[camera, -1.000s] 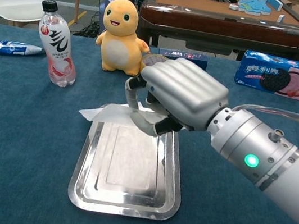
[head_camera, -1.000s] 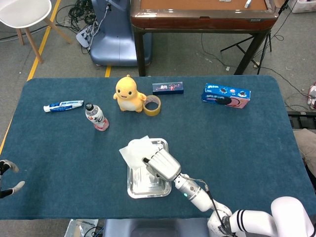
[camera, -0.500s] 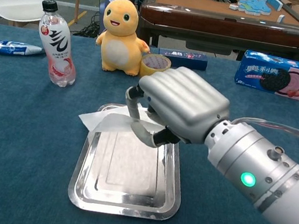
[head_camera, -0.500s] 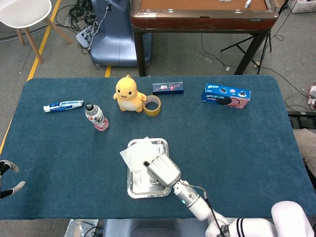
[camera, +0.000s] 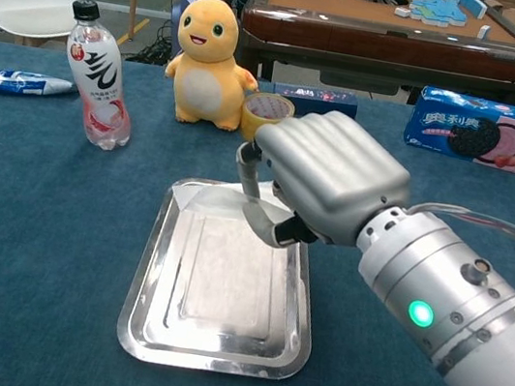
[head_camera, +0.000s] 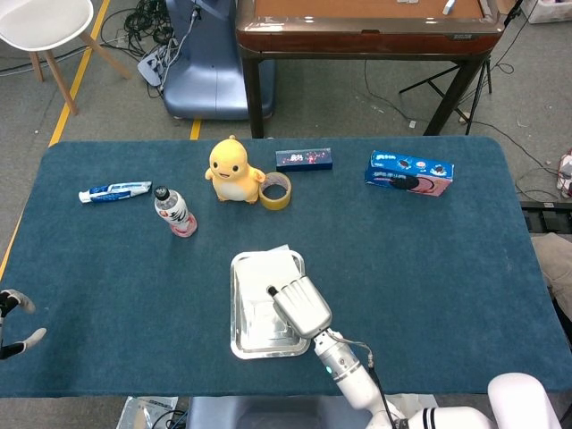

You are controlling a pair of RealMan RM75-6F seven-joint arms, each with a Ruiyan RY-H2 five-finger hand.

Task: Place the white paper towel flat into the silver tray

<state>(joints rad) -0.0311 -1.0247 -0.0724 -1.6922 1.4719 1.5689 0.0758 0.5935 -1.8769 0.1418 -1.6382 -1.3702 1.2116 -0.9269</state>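
My right hand (camera: pixel 323 179) pinches the towel (camera: pixel 229 247) over the tray (camera: pixel 137 306) on the blue table (head_camera: pixel 429 259). My left hand (head_camera: pixel 13 322) is at the table edge with fingers apart. Behind stand a wooden table (head_camera: pixel 357 27) and a white chair (head_camera: pixel 40 22).

A grey floor (head_camera: pixel 357 98) lies beyond the far edge of the blue-covered table (head_camera: pixel 447 259). At the far left a yellow line (head_camera: pixel 79 79) runs across it, and a white chair (head_camera: pixel 40 27) with wooden legs stands just left of that line. Near the chair lies a tangle of black cables (head_camera: pixel 147 22) beside a blue-grey machine base (head_camera: pixel 210 76). Further right stands a brown wooden table (head_camera: pixel 362 22) on dark legs — in the chest view its top (camera: pixel 405 6) carries small blue and white tiles. More cables (head_camera: pixel 527 143) trail over the floor at the far right. The light is even and soft.
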